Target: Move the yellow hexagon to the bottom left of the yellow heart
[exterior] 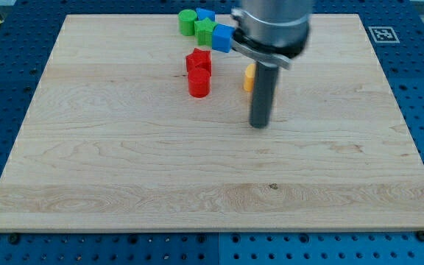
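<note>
Only one yellow block (248, 77) shows, as a sliver at the left side of my rod. Its shape cannot be made out. The rod hides most of it. No second yellow block is in view; the arm's body covers part of the board near the view's top. My tip (260, 125) rests on the board below the yellow block, toward the view's bottom, slightly to its right. I cannot tell whether the rod touches the block.
A red star (199, 60) and a red cylinder (199, 84) lie left of the yellow block. A green cylinder (188, 21), a green star (205, 31), a blue cube (222, 37) and another blue block (205, 14) cluster at the view's top.
</note>
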Controlling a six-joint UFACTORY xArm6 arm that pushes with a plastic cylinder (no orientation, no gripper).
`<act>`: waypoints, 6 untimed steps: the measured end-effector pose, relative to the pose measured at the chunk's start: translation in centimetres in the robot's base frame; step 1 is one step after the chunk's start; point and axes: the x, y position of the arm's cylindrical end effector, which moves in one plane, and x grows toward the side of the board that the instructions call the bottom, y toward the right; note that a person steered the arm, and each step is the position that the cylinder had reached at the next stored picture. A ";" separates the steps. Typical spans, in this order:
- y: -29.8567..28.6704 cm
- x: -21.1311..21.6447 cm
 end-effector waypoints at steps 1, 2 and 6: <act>4.7 0.2; 4.8 -3.0; -3.5 -6.0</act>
